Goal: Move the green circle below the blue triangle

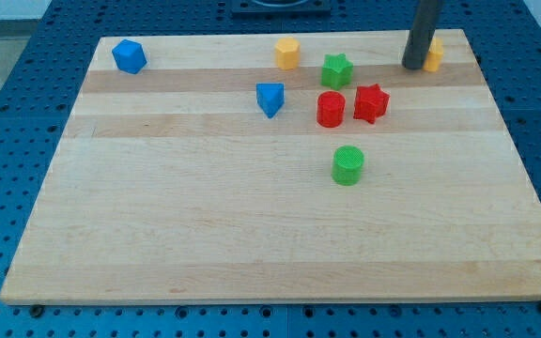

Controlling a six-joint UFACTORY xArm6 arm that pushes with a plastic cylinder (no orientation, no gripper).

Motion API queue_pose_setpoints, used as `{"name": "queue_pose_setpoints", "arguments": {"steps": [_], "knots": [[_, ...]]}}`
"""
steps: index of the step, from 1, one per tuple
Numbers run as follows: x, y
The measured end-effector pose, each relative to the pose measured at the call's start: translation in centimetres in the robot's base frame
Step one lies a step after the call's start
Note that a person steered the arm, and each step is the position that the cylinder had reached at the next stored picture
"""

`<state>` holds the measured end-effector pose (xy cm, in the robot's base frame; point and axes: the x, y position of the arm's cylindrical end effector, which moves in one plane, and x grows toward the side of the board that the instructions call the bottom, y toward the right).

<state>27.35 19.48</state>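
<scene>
The green circle [347, 165] lies on the wooden board [205, 235], right of centre. The blue triangle [270, 99] lies up and to its left, in the upper middle of the board. My tip [412, 66] rests near the board's top right corner, touching or just left of a yellow block [434, 54] that the rod partly hides. The tip is well above and to the right of the green circle, apart from it.
A red cylinder [331, 109] and a red star [371, 102] lie just above the green circle. A green star [336, 70] and a yellow hexagon [287, 53] lie near the top edge. A blue cube [129, 56] sits at the top left corner.
</scene>
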Motion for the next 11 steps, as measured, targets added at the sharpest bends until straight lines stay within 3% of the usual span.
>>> {"name": "queue_pose_setpoints", "arguments": {"steps": [6,11], "knots": [[18.2,-4.1],[20.0,-22.4]]}}
